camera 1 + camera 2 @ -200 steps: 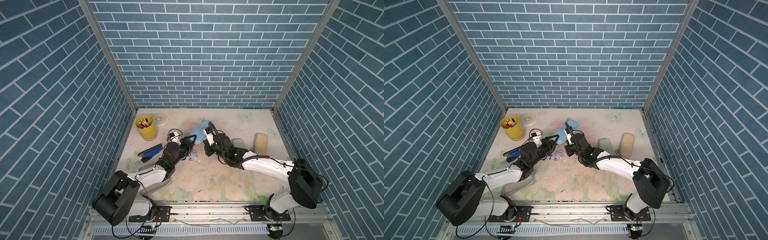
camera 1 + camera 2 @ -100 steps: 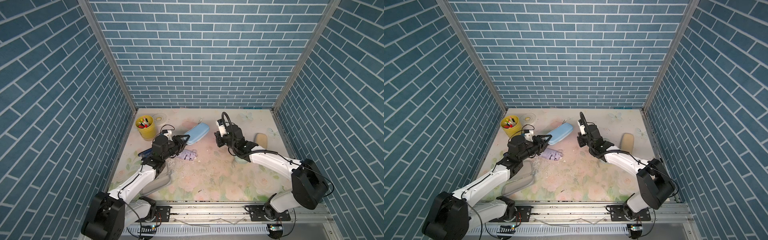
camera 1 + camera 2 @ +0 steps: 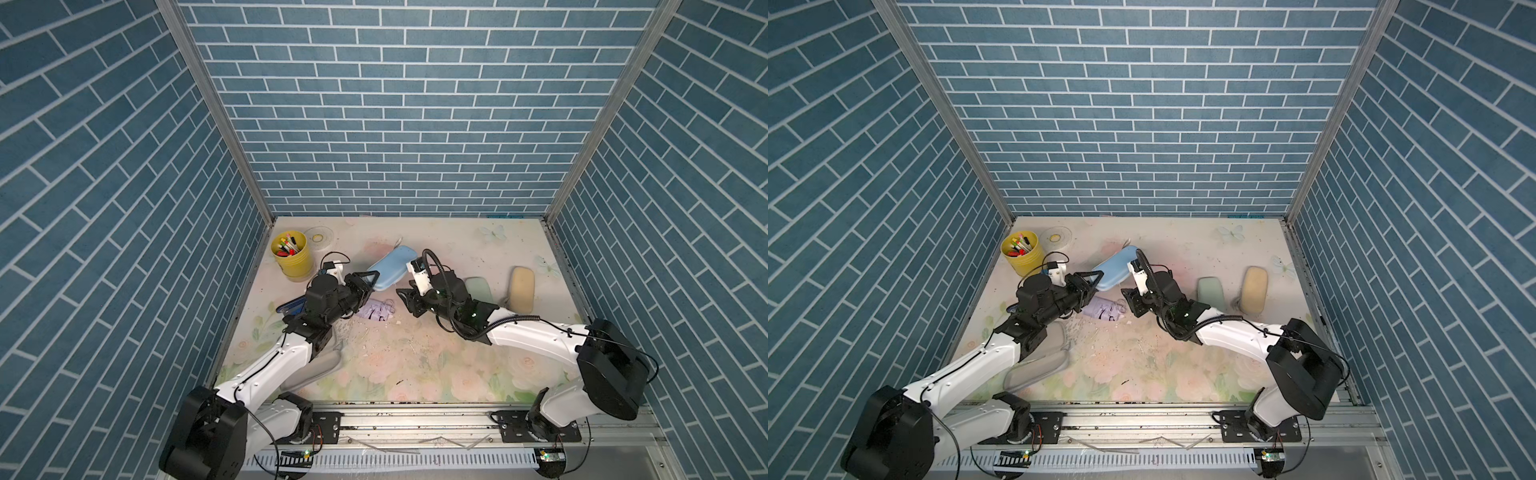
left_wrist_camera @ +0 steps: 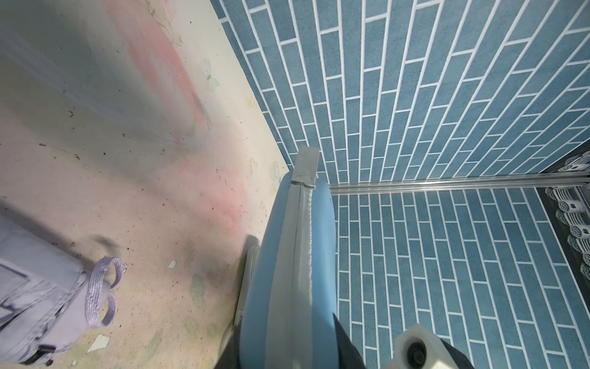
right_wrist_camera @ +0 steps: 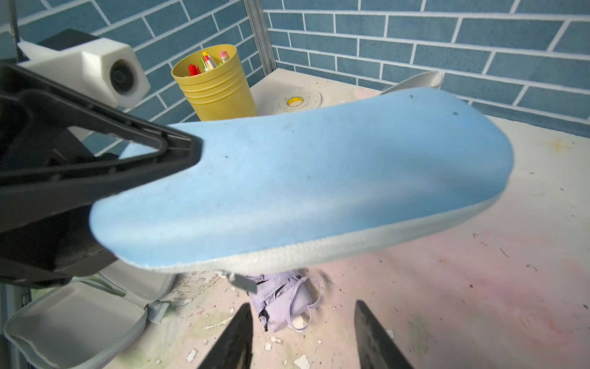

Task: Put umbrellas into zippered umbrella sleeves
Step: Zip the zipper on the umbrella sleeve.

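The left gripper [image 3: 371, 286] holds one end of the blue sleeve [image 3: 390, 268] near the middle of the bench [image 3: 457, 374]. The lilac umbrella [image 3: 376, 311] lies just in front of it, with the right gripper [image 3: 404, 300] just beside. The mint sleeve [image 3: 480, 286] and the beige sleeve [image 3: 522, 289] lie towards the right edge. A yellow cup of pens [image 3: 291, 259] stands in the far left corner.

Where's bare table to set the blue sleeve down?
Bare: front centre of the table, between the arms; back right, behind the mint sleeve and beige sleeve. Crowded: mid-table around the lilac umbrella; back-left corner with yellow cup and tape roll.
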`<state>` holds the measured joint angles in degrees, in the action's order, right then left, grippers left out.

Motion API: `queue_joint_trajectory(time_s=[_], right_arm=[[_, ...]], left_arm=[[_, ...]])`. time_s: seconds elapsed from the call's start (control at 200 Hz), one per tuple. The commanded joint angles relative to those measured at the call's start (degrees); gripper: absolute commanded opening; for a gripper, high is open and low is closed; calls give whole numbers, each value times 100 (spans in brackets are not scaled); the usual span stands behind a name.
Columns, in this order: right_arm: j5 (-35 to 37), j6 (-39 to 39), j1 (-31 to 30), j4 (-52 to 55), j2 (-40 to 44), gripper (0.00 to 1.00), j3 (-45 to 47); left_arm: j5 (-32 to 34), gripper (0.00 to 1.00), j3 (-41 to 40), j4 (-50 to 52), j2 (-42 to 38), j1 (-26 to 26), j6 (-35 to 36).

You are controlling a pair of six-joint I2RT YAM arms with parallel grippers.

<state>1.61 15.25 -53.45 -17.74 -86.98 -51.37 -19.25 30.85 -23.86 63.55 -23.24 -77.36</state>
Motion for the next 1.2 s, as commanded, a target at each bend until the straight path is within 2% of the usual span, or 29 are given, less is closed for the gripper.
queue_joint_trajectory(time_s=[0.0,0.295,0.69,0.86,1.095,1.195], right_arm=[[-226,113,-37,-287,-112,49,-271],[-246,111,-104,-346,-339,43,-477],[-43,52,-76,-656,-451,0,-572],[4,-15,313,-578,-240,0,-251],[554,-849,1137,191,-330,0,-465],[635,-1102,1488,235,-318,0,-581]], left_arm=[[34,13,44,-503,-45,-48,67],[33,13,57,-534,8,-84,73],[52,12,51,-516,28,-140,48],[-60,11,57,-319,-56,-50,98],[-637,7,191,380,-253,198,276],[-1117,5,317,827,-302,408,505]])
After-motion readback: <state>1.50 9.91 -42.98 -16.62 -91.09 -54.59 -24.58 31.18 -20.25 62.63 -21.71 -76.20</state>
